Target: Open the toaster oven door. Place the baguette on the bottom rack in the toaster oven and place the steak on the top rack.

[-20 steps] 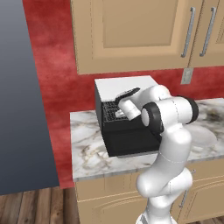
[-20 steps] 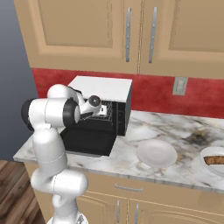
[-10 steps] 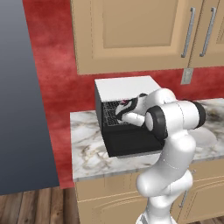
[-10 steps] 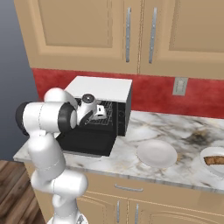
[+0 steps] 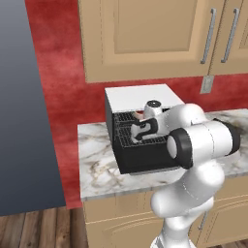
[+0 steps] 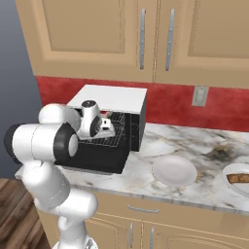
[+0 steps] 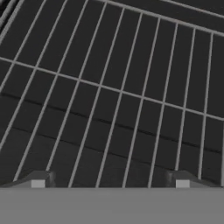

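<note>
Close up, the hand view looks down onto a grey wire rack. The gripper has its two dark fingertips set wide apart at the bottom corners, and nothing is between them, so the hand is empty. This view alone does not show which shelf it is.

In the left base view the white arm rises from the lower right and reaches into the toaster oven at frame centre. The toaster oven door is folded down flat in front, so that step is done.

Compared with a second ago, the hand sits slightly lower in the oven mouth and the large elbow joint has swung nearer the camera. The oven, door and plates have not moved. The empty, spread hand is drawing the lower rack out of the oven.

A small reddish, pale-edged shape just above the hand at the upper shelf looks like the steak, though it is too small to be sure.

The right base view adds the counter to the right. An empty white plate sits beside the oven, and a second plate at the right edge holds a brown piece. Whether that is the baguette cannot be told.
</note>
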